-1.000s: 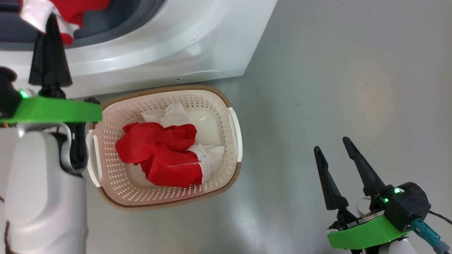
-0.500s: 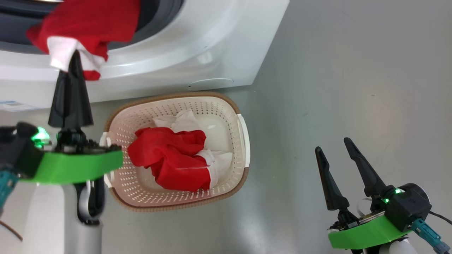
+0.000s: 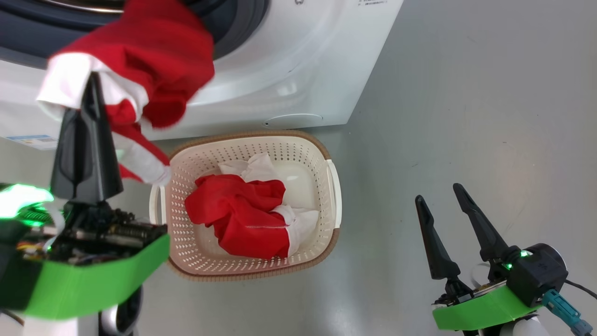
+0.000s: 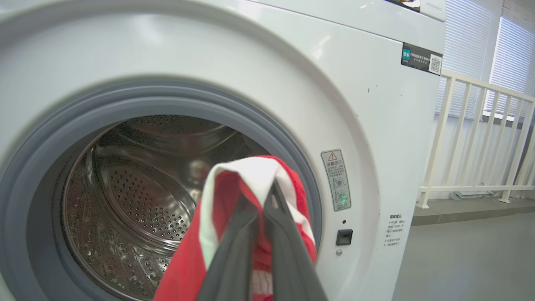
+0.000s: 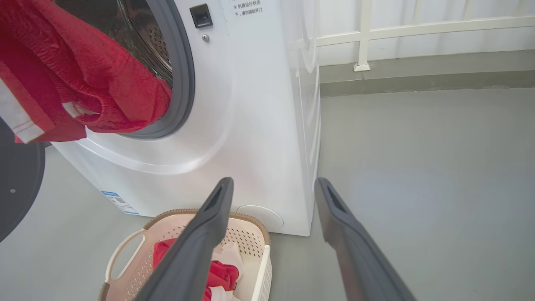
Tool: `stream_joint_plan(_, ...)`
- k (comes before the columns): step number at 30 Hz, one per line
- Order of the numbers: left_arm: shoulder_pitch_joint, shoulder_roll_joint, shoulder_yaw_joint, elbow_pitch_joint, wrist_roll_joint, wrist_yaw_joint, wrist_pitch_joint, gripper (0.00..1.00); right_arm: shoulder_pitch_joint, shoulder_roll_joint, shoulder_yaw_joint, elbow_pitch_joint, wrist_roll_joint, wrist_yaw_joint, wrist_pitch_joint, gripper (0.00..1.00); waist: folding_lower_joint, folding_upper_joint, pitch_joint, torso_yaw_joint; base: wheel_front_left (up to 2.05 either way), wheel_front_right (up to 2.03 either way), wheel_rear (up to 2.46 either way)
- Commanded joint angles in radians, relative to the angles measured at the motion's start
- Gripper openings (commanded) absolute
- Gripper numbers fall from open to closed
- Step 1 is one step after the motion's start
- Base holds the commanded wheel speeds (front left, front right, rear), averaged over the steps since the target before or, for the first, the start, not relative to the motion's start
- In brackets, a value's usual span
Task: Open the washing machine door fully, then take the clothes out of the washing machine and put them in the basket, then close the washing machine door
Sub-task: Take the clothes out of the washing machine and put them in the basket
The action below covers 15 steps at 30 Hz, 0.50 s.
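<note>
Left claw [image 3: 92, 83]: fingers pressed together, pinching a red and white garment [image 3: 154, 60] at its white band, upper left of the head view.
Held garment: I see it hanging free in front of the washing machine [image 3: 298, 70]. Its lower white tail meets the upper-left corner of the basket [image 3: 252, 136] in the frame.
In the way: in my left wrist view the garment [image 4: 250, 171] drapes over the fingertips and hides part of the steel drum [image 4: 138, 188].
Left arm: it reaches up the frame, fingers pointing at the machine's open mouth.
Right claw [image 3: 437, 192]: spread, nothing in it, lower right over the grey floor [image 3: 466, 93], well apart from the basket.
Basket: perforated cream plastic with a brown woven rim, at the machine's foot. A second crumpled red garment [image 3: 238, 219] lies inside.
Machine: glossy white, with a grey rubber ring [image 4: 42, 138] around the mouth.
</note>
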<state>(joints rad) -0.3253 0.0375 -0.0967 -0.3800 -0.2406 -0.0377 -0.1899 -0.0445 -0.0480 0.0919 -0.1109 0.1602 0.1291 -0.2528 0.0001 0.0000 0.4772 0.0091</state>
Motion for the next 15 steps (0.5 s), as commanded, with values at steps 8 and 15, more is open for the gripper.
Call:
stream_joint_plan(8, 0.028, 0.034, 0.021, -0.221, 0.05, 0.029, 0.032, 0.0, 0.017, -0.002, 0.033, -0.02, 0.0, 0.002, 0.002, 1.0, -0.0001, 0.0, -0.01, 0.001, 0.0, 0.0, 0.0)
stream_joint_plan(15, 0.038, 0.036, 0.012, -0.307, 0.047, 0.033, 0.046, 0.0, 0.015, -0.002, 0.032, -0.023, 0.0, 0.002, 0.001, 1.0, -0.0001, 0.0, -0.005, 0.001, 0.0, 0.0, 0.0)
